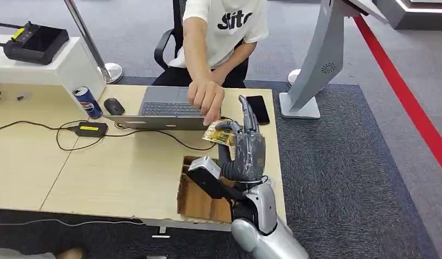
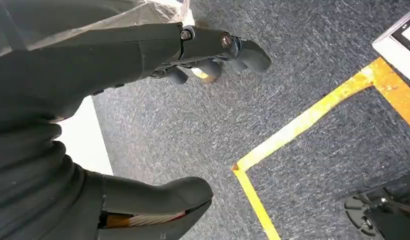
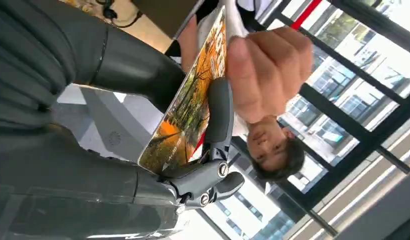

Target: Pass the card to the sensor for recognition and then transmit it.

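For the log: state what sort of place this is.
Probably an office or demo space: a desk with a laptop, a seated person's hand at the card, grey carpet with floor tape.

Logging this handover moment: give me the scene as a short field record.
card: orange printed, between right hand and person's hand
right hand: raised above the table's right end, pinches the card
person's hand: grips the card's far edge
left hand: hangs over grey carpet, holds nothing
table: laptop, soda can, phone

card (image 3: pixel 185 117) – glossy print | table (image 1: pixel 35 162) – matt wood | carpet (image 2: pixel 193 120) – rough
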`<control>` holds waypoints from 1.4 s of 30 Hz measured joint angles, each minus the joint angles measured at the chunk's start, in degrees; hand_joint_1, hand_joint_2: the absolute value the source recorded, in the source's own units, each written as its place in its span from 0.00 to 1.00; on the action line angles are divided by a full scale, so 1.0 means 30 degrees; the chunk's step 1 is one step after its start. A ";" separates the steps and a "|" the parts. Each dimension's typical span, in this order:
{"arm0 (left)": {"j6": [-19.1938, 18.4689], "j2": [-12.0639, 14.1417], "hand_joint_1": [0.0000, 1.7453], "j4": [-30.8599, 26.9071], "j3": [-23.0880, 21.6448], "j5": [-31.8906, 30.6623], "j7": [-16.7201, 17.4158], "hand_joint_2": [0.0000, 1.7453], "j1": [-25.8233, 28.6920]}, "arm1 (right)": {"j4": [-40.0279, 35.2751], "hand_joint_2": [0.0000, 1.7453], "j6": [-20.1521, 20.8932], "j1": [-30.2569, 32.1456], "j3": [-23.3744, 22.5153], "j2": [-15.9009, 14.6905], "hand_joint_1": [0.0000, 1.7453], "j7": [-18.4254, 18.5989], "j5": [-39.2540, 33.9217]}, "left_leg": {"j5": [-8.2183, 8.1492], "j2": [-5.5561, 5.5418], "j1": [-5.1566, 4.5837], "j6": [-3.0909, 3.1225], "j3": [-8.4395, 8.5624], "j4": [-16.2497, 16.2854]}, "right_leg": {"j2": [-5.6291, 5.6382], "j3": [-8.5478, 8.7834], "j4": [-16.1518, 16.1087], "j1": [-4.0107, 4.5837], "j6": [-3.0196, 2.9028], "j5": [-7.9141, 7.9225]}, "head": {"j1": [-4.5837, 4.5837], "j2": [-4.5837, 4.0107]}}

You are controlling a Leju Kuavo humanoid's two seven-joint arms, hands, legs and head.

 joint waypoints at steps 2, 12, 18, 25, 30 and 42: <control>-0.0022 -0.0022 0.00 -0.0007 -0.0007 -0.0007 0.0000 1.00 -0.0027 | 0.0007 1.00 0.0022 -0.0134 0.0232 0.0203 1.00 -0.0007 0.0029 | 0.0001 0.0002 0.0001 -0.0001 0.0003 0.0000 | 0.0000 -0.0001 0.0000 0.0001 0.0000 0.0000 | 0.0000 0.0000; -0.0022 -0.0066 0.00 -0.0007 -0.0022 -0.0058 0.0043 1.00 -0.0056 | 0.0015 1.00 0.0014 -0.0439 0.0777 0.0538 1.00 -0.0007 0.0117 | 0.0000 0.0003 0.0001 -0.0001 0.0001 -0.0001 | 0.0001 -0.0002 0.0000 0.0001 -0.0001 0.0000 | 0.0000 0.0000; -0.0022 -0.0087 0.00 -0.0007 -0.0022 -0.0123 0.0065 1.00 -0.0057 | 0.0102 1.00 0.0022 -0.0506 0.0940 0.0663 1.00 -0.0007 -0.0015 | 0.0000 0.0002 0.0001 -0.0001 0.0000 0.0000 | 0.0000 -0.0004 0.0000 0.0001 -0.0001 0.0000 | 0.0000 0.0000; -0.0044 -0.0095 0.00 -0.0007 -0.0022 -0.0233 0.0066 1.00 -0.0057 | 0.0102 1.00 0.0051 -0.0586 0.1078 0.0663 1.00 0.0022 -0.0153 | -0.0001 0.0001 0.0001 -0.0001 -0.0007 0.0001 | 0.0000 -0.0009 0.0000 0.0000 -0.0001 0.0000 | 0.0000 0.0000; -0.0044 -0.0102 0.00 -0.0007 -0.0022 -0.0233 0.0066 1.00 -0.0059 | 0.0102 1.00 0.0058 -0.0602 0.1180 0.0663 1.00 0.0029 -0.0153 | -0.0003 0.0001 0.0001 -0.0001 -0.0011 0.0001 | 0.0000 -0.0016 0.0000 0.0000 -0.0001 -0.0001 | 0.0000 0.0000; -0.0073 -0.0109 0.00 -0.0007 -0.0022 -0.0379 0.0066 1.00 -0.0067 | 0.0095 1.00 -0.0051 -0.0599 0.1333 0.0655 0.00 0.0197 0.0204 | -0.0003 0.0003 0.0002 -0.0002 -0.0010 -0.0001 | 0.0000 -0.0019 -0.0001 0.0001 -0.0002 -0.0001 | 0.0000 0.0000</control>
